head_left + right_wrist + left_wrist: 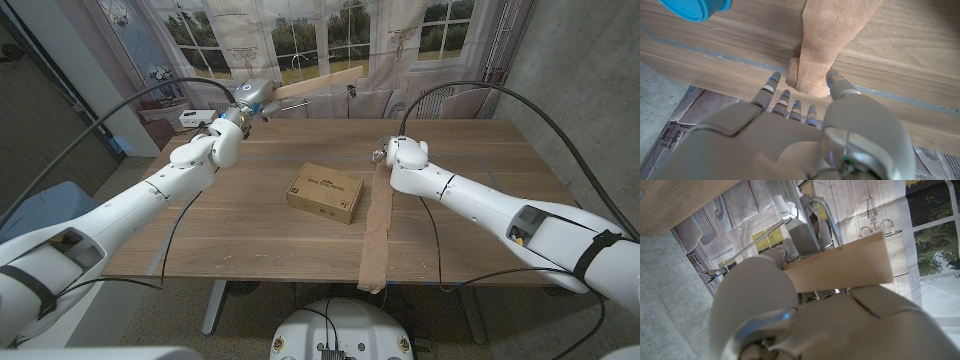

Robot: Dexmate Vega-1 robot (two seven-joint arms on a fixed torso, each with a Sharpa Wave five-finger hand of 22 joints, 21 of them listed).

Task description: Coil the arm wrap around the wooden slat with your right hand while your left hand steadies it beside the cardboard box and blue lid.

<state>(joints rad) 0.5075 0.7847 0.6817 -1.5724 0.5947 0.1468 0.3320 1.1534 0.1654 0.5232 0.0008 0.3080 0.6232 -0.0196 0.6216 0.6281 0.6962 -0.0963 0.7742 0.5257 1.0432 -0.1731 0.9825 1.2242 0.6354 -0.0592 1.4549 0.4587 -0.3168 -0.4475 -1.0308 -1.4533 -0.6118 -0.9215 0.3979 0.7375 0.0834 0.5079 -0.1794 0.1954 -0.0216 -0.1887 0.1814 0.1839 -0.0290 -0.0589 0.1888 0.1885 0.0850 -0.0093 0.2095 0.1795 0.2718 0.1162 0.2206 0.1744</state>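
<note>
left arm: comes in from the lower left corner of the head view, stretched toward the table's far left edge
left hand [243,110]: raised above the table, fingers closed round one end of the wooden slat [318,84] — it holds the slat up, tilted
right arm: comes in from the lower right corner, forearm angled in over the table
right hand [397,153]: low at the table surface — fingers [771,81] open on one side of the folded end of the tan arm wrap [827,47], thumb on the other side, not yet pinching it

Wooden slat [840,265] in left hand [805,315]
</note>
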